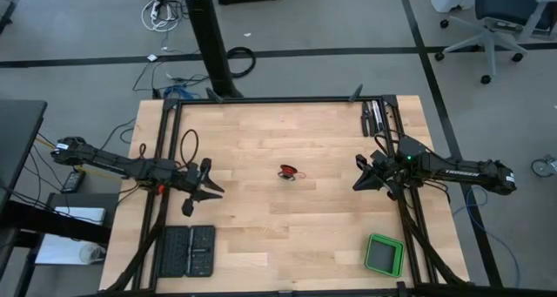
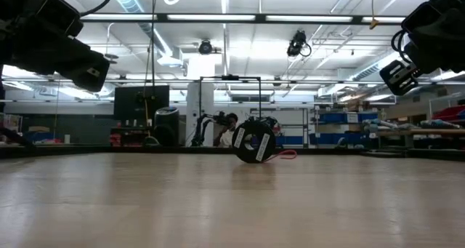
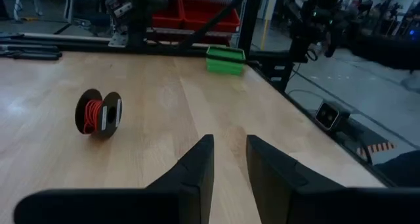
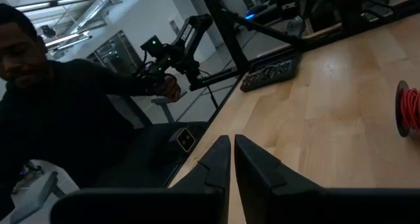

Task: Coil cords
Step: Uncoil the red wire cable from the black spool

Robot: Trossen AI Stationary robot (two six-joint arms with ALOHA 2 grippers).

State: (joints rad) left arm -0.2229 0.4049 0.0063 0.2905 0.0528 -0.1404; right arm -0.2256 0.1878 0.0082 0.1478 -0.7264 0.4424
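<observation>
The cord spool (image 1: pixel 286 172) stands mid-table, seemingly between left end effector (image 1: pixel 211 190) and right end effector (image 1: pixel 359 182).

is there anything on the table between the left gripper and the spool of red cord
Nothing visible. Bare wood lies between the left gripper and the cord spool at mid-table; the green box sits off by the right arm.

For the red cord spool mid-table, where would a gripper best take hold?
Probably across the two black flanges of the spool, coming from above: it stands on edge on the table, flat faces sideways, red cord wound between, a loose end trailing beside it.
</observation>
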